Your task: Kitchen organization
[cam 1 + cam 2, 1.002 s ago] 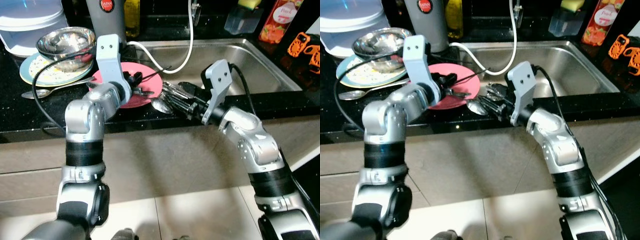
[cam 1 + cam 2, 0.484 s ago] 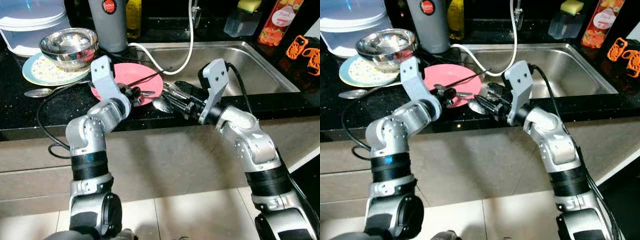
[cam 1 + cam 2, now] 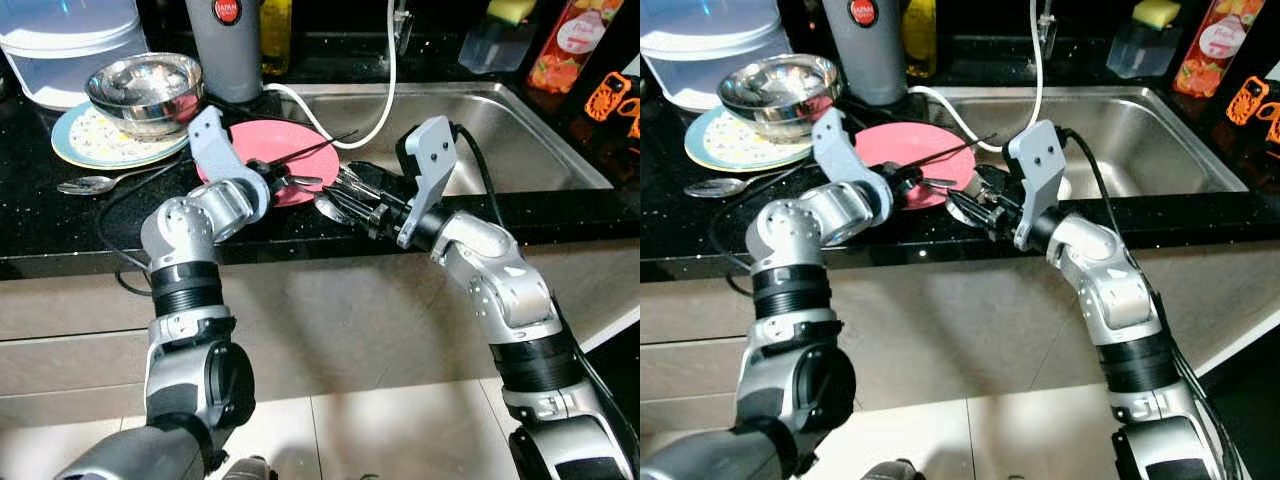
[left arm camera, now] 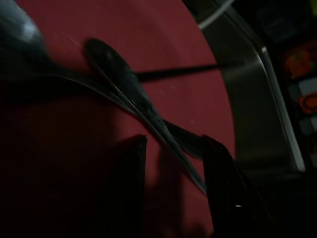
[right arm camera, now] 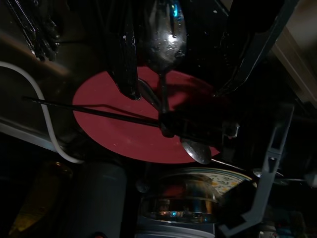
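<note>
A pink plate (image 3: 270, 152) lies flat on the black tabletop (image 3: 60, 225), just beside the left rim of the steel sink (image 3: 500, 130), with a thin black stick (image 3: 305, 150) and some cutlery lying across it. The left tool (image 3: 283, 180) is down over the plate's near edge, its two black fingers (image 4: 130, 188) parted with a spoon handle (image 4: 148, 119) running between them, though I cannot tell if they touch it. The right tool (image 3: 352, 195) reaches in from the sink side, its fingers spread wide around a spoon (image 5: 166, 37) lying at the tabletop's front edge just beside the plate. Behind the plate to the left, a steel bowl (image 3: 143, 90) sits on a patterned plate (image 3: 85, 140), and another spoon (image 3: 85, 184) rests in front of them. A grey flask (image 3: 228, 45) stands behind, and a white hose (image 3: 385, 95) curves down into the sink.
</note>
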`<state>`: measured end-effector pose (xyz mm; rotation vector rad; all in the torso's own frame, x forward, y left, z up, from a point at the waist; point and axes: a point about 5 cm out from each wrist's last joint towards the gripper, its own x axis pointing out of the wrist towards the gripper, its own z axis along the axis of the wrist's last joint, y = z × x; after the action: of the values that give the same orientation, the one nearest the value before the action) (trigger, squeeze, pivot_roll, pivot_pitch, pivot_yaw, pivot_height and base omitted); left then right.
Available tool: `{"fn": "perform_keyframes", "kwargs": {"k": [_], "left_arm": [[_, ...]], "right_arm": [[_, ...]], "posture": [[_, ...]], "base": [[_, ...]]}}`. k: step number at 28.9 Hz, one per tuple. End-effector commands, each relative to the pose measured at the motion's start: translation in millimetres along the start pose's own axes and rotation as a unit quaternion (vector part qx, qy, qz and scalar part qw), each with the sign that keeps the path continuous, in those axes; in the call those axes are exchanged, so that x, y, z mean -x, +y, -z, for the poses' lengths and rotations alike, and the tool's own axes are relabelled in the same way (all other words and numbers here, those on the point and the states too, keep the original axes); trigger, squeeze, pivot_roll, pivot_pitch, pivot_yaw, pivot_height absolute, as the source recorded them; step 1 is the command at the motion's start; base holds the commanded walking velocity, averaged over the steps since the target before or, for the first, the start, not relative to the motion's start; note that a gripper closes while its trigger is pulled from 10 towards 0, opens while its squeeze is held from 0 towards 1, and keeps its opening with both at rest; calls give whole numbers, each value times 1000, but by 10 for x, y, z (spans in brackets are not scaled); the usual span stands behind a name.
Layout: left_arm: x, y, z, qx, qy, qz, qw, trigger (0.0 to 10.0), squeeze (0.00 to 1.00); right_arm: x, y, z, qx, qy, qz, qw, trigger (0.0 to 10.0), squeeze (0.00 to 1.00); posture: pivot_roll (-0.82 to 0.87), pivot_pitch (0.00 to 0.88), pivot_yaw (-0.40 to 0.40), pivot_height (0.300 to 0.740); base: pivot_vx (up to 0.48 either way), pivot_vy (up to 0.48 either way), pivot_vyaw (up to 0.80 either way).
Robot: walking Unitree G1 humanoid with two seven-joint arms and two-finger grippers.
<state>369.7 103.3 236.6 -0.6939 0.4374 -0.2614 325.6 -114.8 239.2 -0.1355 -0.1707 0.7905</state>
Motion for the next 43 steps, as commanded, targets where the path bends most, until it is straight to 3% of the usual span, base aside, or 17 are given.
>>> {"fn": "perform_keyframes", "kwargs": {"k": [1,12,15,16,18,20,28,32,34,36,37,38,40,43], "left_arm": [[-23,-37,10,9,19,2,1000,10000,0],[-14,4,35,15,37,-35,999,10000,0],[29,109,88,-5,35,-80,996,10000,0],[87,188,113,-23,28,-118,992,10000,0],[105,206,117,-25,26,-128,991,10000,0],[194,287,145,-19,21,-179,983,10000,0],[353,362,135,-51,-9,-267,962,10000,0],[393,235,-1,-92,-49,-249,963,10000,0],[439,13,-206,-134,-97,-206,964,10000,0],[449,-53,-246,-137,-104,-196,965,10000,0],[449,-53,-246,-137,-104,-196,965,10000,0],[428,-158,-230,-121,-91,-167,974,10000,0],[420,-183,-212,-116,-85,-160,977,10000,0],[377,-161,-95,-75,-48,-154,984,10000,0]], "right_arm": [[11,-11,-53,2,-7,4,1000,10000,0],[37,-24,-36,2,-5,8,1000,10000,0],[40,-26,-33,3,-4,9,1000,10000,0],[38,-28,-33,3,-4,9,1000,10000,0],[32,-30,-34,3,-3,8,1000,10000,0],[25,-33,-31,4,-2,6,1000,10000,0],[-17,-28,-34,5,-3,-2,1000,10000,0],[-31,-26,-36,4,-3,-4,1000,10000,0],[-37,-25,-37,5,-4,-4,1000,10000,0],[-37,-27,-38,5,-4,-4,1000,10000,0],[-37,-27,-38,5,-4,-4,1000,10000,0],[-37,-30,-40,5,-4,-3,1000,10000,0],[-37,-30,-40,5,-4,-3,1000,10000,0],[-22,-35,-34,4,-4,0,1000,10000,0]], "posture": [[191,34,-15,740],[190,34,-9,740],[190,33,-13,740],[191,32,-14,740],[191,32,-14,740],[198,29,-20,740],[212,25,-35,740],[212,23,-36,740],[210,17,-36,740],[210,17,-36,740],[210,17,-36,740],[204,19,-30,740],[204,19,-30,740],[202,22,-25,740]], "base": [[0,0,0],[0,0,0],[0,0,0],[0,0,0],[0,0,0],[0,0,0],[0,0,0],[0,0,0],[0,0,0],[0,0,0],[0,0,0],[0,0,0],[0,0,0],[0,0,0]]}}
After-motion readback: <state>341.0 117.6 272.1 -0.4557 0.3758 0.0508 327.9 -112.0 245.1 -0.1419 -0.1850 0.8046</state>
